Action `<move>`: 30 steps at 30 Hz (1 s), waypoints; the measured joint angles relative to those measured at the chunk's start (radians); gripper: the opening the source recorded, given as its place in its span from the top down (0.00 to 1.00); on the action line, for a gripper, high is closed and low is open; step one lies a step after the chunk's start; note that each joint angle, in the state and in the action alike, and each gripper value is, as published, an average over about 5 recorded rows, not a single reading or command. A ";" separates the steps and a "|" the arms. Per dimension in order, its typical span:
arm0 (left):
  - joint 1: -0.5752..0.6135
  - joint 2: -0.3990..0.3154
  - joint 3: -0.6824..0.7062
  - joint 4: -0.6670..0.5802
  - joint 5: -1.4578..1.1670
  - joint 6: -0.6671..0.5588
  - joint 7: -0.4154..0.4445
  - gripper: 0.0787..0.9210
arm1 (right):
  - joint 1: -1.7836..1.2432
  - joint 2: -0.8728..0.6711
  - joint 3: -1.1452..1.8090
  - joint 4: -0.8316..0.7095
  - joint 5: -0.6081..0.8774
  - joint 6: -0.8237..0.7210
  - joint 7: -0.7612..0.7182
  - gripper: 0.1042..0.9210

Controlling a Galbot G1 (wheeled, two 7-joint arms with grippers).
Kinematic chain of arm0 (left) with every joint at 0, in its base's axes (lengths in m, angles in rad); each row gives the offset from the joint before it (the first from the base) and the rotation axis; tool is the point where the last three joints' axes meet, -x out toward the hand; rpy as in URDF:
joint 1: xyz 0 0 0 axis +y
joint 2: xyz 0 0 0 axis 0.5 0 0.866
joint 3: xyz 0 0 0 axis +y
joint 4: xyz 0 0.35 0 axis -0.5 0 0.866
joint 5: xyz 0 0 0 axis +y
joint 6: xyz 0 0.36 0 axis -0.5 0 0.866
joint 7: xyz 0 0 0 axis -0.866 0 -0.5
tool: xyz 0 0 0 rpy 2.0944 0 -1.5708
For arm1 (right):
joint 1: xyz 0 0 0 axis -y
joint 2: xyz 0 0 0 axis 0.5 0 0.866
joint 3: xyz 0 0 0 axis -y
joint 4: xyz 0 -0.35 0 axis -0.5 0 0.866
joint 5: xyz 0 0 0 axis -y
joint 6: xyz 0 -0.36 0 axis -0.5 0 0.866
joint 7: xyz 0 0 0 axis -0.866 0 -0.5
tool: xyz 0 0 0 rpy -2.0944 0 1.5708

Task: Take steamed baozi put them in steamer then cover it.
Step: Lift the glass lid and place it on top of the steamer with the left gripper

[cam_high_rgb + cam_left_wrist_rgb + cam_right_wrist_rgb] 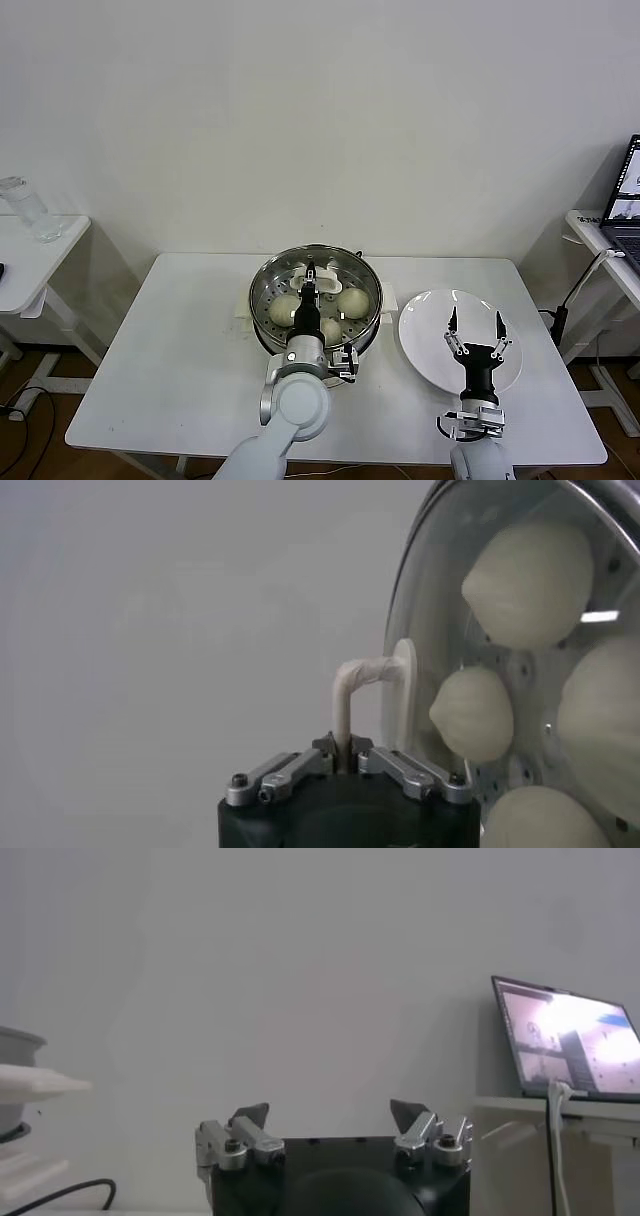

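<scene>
My left claw (310, 272) is clamped on the white handle (355, 695) of the round clear glass lid (318, 262), which sits over the round shiny steel steamer (265, 320) at mid-table. Four cream-white round baozi (283, 309) lie inside on the perforated tray, seen through the glass. My right claw (476, 326) hangs over the flat white plate (425, 345), fingers spread apart, holding nothing. White table (170, 340) carries both.

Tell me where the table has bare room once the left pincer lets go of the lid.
Bare tabletop lies left of the steamer to the table's left edge. The strip in front of the white plate is narrow. The right pincer hangs open over the plate. The middle is crowded: the left pincer holds the lid handle over the baozi.
</scene>
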 measured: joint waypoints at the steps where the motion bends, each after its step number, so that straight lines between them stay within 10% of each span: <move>1: 0.000 0.000 0.000 -0.001 0.000 0.000 0.001 0.87 | 0.000 0.000 0.000 0.000 0.000 0.000 0.000 0.12; 16: 0.004 -0.008 -0.013 0.001 0.001 -0.016 0.013 0.85 | 0.001 -0.003 0.006 0.004 0.000 0.000 0.000 0.12; 30: 0.037 0.016 -0.007 -0.064 -0.008 -0.018 0.018 0.39 | -0.002 -0.002 0.008 0.014 -0.002 0.000 0.001 0.12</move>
